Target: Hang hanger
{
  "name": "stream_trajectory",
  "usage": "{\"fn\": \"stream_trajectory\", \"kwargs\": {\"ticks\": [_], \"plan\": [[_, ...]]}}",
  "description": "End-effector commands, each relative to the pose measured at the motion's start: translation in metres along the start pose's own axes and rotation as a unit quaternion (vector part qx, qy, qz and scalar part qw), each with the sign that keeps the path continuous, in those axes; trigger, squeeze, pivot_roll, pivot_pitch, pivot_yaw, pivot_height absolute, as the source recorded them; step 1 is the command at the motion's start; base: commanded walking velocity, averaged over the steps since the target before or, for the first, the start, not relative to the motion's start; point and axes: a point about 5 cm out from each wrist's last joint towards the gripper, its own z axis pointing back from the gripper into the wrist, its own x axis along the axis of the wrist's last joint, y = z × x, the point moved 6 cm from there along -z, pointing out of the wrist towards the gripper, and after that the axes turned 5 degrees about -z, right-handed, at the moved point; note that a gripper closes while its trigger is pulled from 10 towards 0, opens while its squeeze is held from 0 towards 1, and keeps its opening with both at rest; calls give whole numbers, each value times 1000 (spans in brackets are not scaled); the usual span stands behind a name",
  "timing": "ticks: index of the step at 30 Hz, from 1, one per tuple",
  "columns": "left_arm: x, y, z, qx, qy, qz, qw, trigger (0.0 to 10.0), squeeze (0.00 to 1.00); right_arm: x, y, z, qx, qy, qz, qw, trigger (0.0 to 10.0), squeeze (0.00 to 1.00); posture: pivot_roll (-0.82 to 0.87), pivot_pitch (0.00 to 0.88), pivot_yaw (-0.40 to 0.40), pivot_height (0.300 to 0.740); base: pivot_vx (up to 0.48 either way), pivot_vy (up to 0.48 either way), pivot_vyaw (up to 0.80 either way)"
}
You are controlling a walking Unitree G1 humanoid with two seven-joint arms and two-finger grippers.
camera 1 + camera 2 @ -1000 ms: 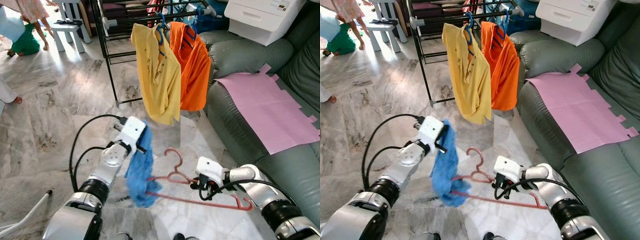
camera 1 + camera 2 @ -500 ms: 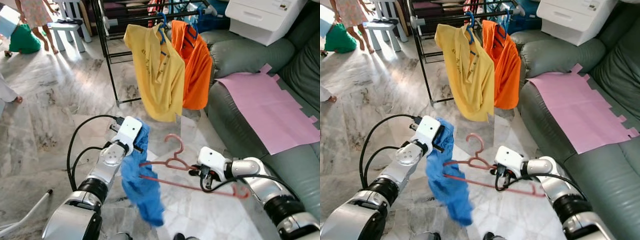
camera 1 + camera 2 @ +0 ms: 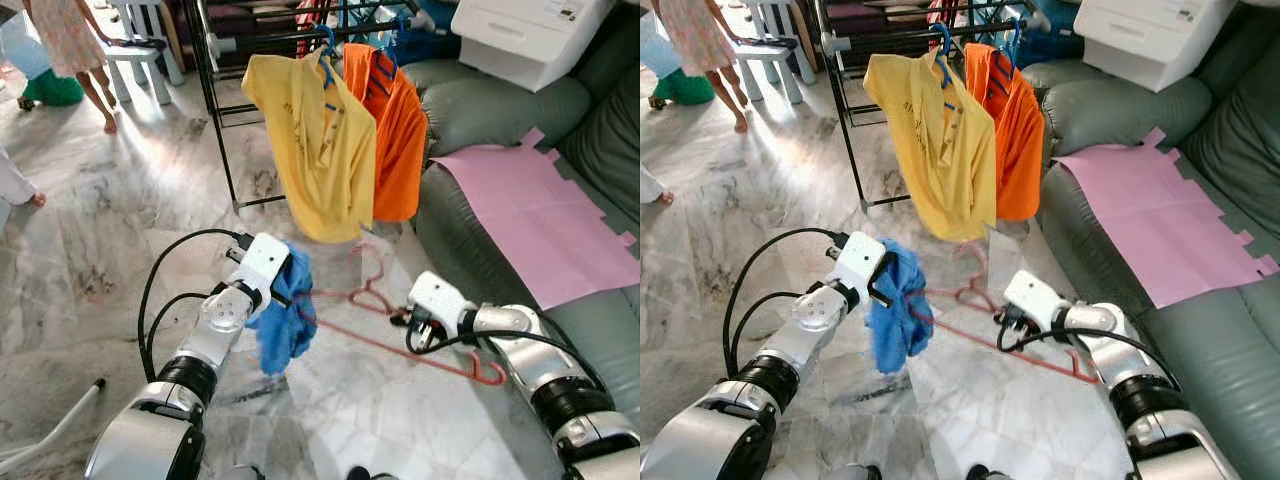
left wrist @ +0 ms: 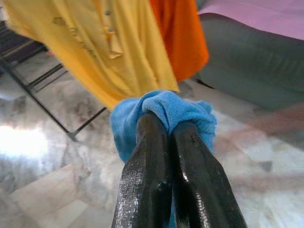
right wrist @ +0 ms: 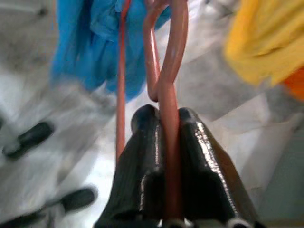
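The red hanger has been lifted and swung toward the rack since half a second ago: its hook is now held just below the hem of the yellow shirt, whereas it was lower and nearer the robot before, and the blue cloth that hung long and loose is now bunched close at the hanger's near end. The hanger is judged to be still being worked into the blue cloth, with the cloth only partly draped on it, so the hanging itself is not yet done. The right hand is clamped on the hanger's wire near the neck, at about four o'clock from the yellow shirt. The left hand is closed tight on a fold of the blue cloth, at about seven o'clock from that shirt. The black rack at twelve o'clock already carries the yellow shirt and an orange shirt, which crowd the rail and may block the hook. A grey sofa with a pink sheet stands at two o'clock; a person's legs are seen at ten o'clock.
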Motion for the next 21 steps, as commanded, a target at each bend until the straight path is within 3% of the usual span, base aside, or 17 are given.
{"fn": "stream_trajectory", "kwargs": {"ticks": [1, 3, 4, 7, 8, 9, 10, 12, 14, 16, 21], "plan": [[-6, 8, 2, 21, 16, -19, 999, 10000, 0, -28, 14, 9, 60, 78, 88, 991, 10000, 0, -105, 88, -2, 740, 0, 0, 0], [-4, 17, 2, 45, 15, -15, 999, 10000, 0, -14, 0, 8, 13, 37, 46, 998, 10000, 0, -105, 88, -2, 740, 0, 0, 0], [-4, 25, 2, 65, 16, -16, 998, 10000, 0, 1, -13, 8, -23, -3, -15, 1000, 10000, 0, -105, 90, -1, 740, 0, 0, 0], [-3, 31, 3, 79, 17, -20, 997, 10000, 0, 2, -8, 9, 4, -9, -20, 1000, 10000, 0, -105, 90, -1, 740, 0, 0, 0], [-5, 31, 3, 74, 21, -13, 997, 10000, 0, 13, -6, 10, 12, -41, -26, 999, 10000, 0, -109, 89, -1, 740, 0, 0, 0], [-6, 30, 3, 68, 23, -11, 997, 10000, 0, 20, -12, 10, -5, -61, -45, 997, 10000, 0, -109, 89, -1, 740, 0, 0, 0], [-7, 26, 3, 57, 25, -14, 998, 10000, 0, 27, -22, 10, -31, -86, -92, 992, 10000, 0, -109, 89, -3, 740, 0, 0, 0], [-9, 21, 3, 51, 29, -17, 998, 10000, 0, 6, -8, 10, 1, -21, 7, 1000, 10000, 0, -111, 89, 0, 740, 0, 0, 0], [-9, 20, 2, 53, 27, -14, 998, 10000, 0, 10, -10, 8, -11, -37, -12, 999, 10000, 0, -110, 90, -1, 740, 0, 0, 0], [-9, 16, 1, 45, 30, -14, 998, 10000, 0, 25, -1, 7, 20, -77, -46, 996, 10000, 0, -110, 90, -1, 740, 0, 0, 0], [-8, 16, 2, 52, 24, -13, 998, 10000, 0, 29, 1, 5, 15, -87, -28, 996, 10000, 0, -109, 91, -8, 740, 0, 0, 0]]}}
